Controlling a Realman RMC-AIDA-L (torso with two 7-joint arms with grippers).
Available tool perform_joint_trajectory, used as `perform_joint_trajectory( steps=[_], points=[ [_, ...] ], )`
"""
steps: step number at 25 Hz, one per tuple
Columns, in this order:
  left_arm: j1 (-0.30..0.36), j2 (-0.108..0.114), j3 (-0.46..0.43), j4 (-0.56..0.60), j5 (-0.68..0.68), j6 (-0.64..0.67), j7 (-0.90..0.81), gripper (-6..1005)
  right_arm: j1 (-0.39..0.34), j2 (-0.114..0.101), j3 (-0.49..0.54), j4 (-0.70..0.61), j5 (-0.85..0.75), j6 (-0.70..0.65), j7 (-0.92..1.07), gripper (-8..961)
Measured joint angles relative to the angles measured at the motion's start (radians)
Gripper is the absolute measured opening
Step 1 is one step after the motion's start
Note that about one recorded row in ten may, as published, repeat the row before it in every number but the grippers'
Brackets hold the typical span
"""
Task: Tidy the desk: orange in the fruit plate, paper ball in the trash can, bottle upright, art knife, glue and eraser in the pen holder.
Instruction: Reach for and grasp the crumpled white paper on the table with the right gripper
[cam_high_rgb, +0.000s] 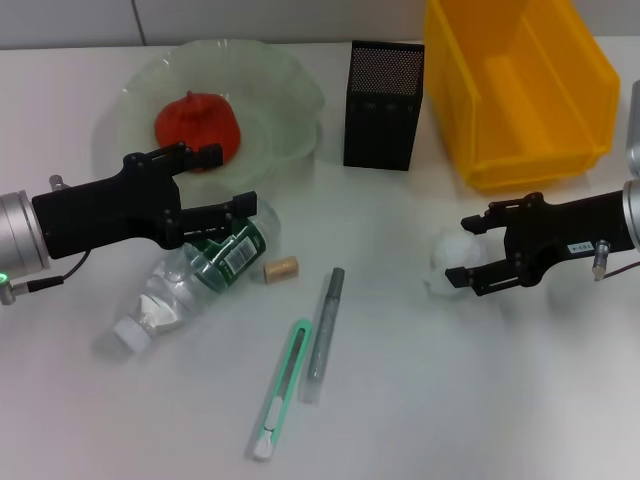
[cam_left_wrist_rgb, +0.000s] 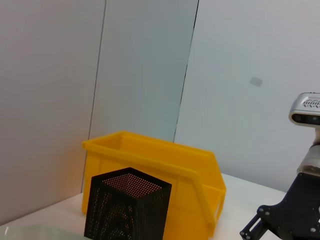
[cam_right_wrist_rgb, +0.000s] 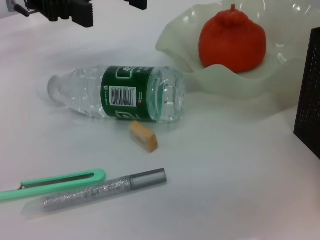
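Head view gives you the right gripper (cam_high_rgb: 472, 251) spread wide around the paper ball (cam_high_rgb: 448, 262), and the left gripper (cam_high_rgb: 225, 180) wide open above the lying bottle (cam_high_rgb: 195, 275), orange (cam_high_rgb: 198, 128) in the plate (cam_high_rgb: 290, 95). Left wrist shows you the holder (cam_left_wrist_rgb: 125, 207) in front of the yellow bin (cam_left_wrist_rgb: 165, 167). Right wrist shows you the eraser (cam_right_wrist_rgb: 143, 136) just beside the bottle, with knife (cam_right_wrist_rgb: 55, 182) and glue (cam_right_wrist_rgb: 100, 190) side by side.

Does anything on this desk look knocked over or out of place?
Yes. The water bottle lies on its side beside the fruit plate instead of standing. The eraser, art knife and glue lie loose on the desk, not in the pen holder. A paper ball sits by the right gripper.
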Motion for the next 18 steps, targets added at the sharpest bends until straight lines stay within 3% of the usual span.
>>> perform_joint_trajectory(
  steps=[8,18],
  points=[
    [0.0,-0.002,0.0,0.0,0.0,0.0,0.0,816,-0.01,0.003,0.005,-0.002,-0.014,0.005,0.0,818],
    [0.0,-0.004,0.0,0.0,0.0,0.0,0.0,812,-0.016,0.005,0.009,-0.003,-0.01,0.002,-0.007,738]
  ],
)
